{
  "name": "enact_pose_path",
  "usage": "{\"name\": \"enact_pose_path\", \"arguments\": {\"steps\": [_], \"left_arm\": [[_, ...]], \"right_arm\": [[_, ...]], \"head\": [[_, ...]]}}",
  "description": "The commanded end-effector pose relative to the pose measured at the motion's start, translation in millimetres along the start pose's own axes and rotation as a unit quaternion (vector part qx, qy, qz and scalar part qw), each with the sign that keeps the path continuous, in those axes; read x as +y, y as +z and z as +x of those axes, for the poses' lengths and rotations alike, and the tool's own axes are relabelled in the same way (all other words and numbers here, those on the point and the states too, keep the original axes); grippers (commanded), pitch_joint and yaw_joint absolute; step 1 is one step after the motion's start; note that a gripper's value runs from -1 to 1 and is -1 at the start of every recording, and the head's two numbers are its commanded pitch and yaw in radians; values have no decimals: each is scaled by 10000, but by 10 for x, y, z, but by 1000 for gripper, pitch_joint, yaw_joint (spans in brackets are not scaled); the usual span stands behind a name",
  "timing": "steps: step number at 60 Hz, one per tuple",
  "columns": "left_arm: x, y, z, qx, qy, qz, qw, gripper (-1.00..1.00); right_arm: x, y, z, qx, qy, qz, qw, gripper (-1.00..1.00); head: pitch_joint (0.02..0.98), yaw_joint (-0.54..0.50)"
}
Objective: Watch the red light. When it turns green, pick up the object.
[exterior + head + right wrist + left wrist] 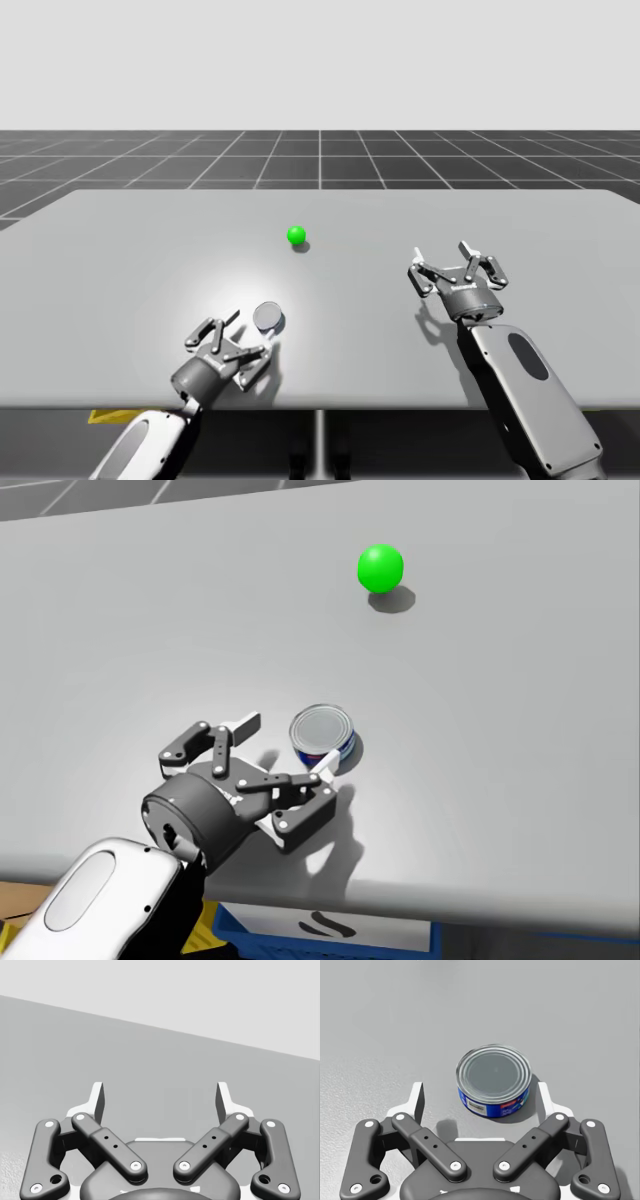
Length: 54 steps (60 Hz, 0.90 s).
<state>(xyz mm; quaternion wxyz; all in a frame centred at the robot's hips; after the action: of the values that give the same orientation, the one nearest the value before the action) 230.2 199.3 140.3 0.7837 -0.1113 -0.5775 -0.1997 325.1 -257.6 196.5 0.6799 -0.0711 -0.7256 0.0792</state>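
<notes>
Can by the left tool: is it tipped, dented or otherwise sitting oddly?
Nothing stands out. The can stands upright and undented on the table, inside the open left tool, off-centre toward one finger. The light is green.

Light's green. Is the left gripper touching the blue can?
Cannot tell. In the left wrist view the left gripper straddles the blue can: one finger stands clearly off, while the other's edge meets the can's shadow, hiding any gap.
</notes>
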Motion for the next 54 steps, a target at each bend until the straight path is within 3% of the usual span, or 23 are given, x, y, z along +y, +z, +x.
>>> {"name": "enact_pose_path", "arguments": {"steps": [1,6,14,32,34,35,36,37,38,47,54], "left_arm": [[-56,-148,38,80,-65,-57,9999,-1000],[-70,-242,53,155,-106,-67,9998,-1000],[-75,-378,22,350,36,-101,9993,-1000],[-55,-492,-67,474,12,-142,9988,-1000],[-60,-489,-72,469,4,-144,9988,-789],[-58,-487,-74,467,6,-137,9988,-338],[-60,-487,-77,470,14,-146,9988,-38],[-62,-481,-81,471,21,-155,9988,790],[-62,-480,-83,471,27,-154,9988,887],[-72,-459,-92,471,40,-192,9987,975],[-84,-454,-104,467,8,-223,9987,1000]], "right_arm": [[2,4,4,-9,6,2,10000,-1000],[0,3,6,-17,9,1,10000,-1000],[-4,7,12,-35,8,-11,10000,-1000],[-9,13,31,-103,29,-18,9999,-1000],[-9,14,32,-107,33,-19,9999,-1000],[-8,14,32,-108,32,-19,9999,-1000],[-8,14,33,-108,31,-18,9999,-1000],[-8,14,32,-107,30,-19,9999,-1000],[-7,15,33,-107,30,-20,9999,-1000],[-4,21,37,-109,33,-26,9999,-1000],[-6,24,42,-117,31,-37,9999,-1000]], "head": [[886,218],[886,216],[887,214],[888,211],[887,211],[886,211],[886,211],[884,212],[883,212],[858,216],[763,229]]}}
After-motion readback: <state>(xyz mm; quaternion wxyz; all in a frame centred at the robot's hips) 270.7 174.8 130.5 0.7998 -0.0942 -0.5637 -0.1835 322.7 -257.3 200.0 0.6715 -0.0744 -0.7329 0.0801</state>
